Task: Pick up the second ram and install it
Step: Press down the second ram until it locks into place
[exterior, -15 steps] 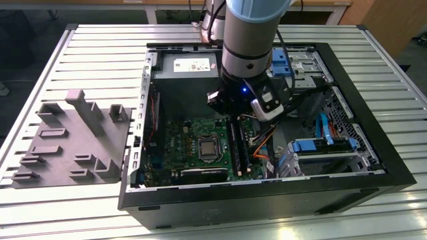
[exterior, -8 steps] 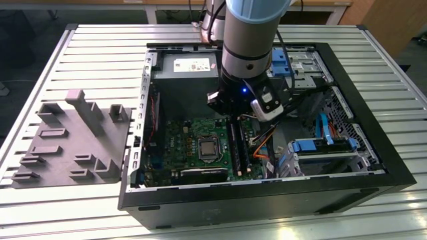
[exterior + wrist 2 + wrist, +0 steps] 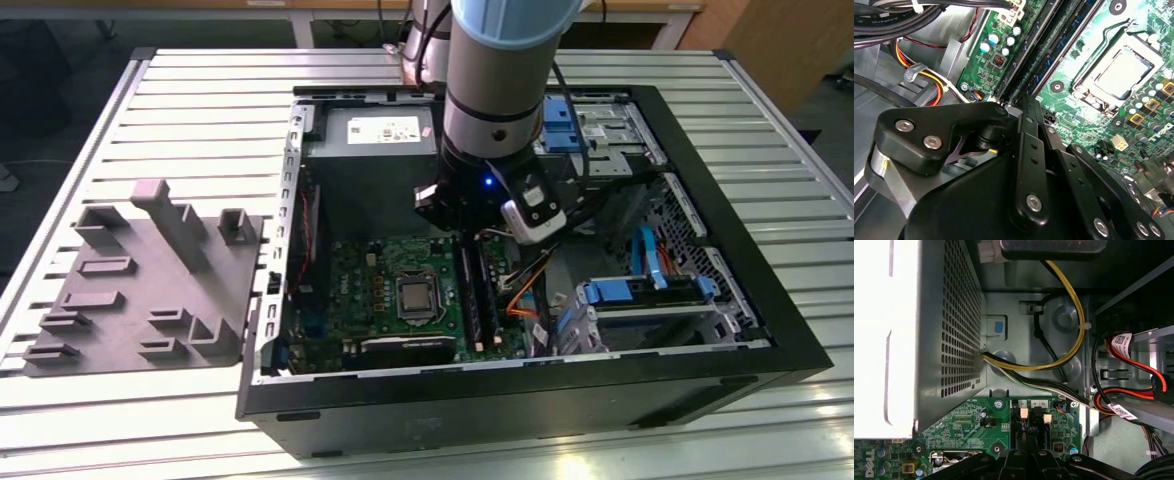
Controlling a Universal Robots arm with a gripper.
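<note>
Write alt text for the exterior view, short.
A robot arm reaches down into an open computer case lying on a slatted metal table, its tool low over the RAM slots beside the CPU socket. A grey parts fixture sits at the exterior view's left.

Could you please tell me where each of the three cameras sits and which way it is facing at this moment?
Exterior view: off the arm, raised, looking down at the open computer case on the slatted table; the arm reaches into it.
Second wrist view: rides the wrist, looking past the black end effector at the motherboard and RAM slots.
First wrist view: on the wrist, facing the power supply and cables.
Shared: both wrist views show the motherboard.
</note>
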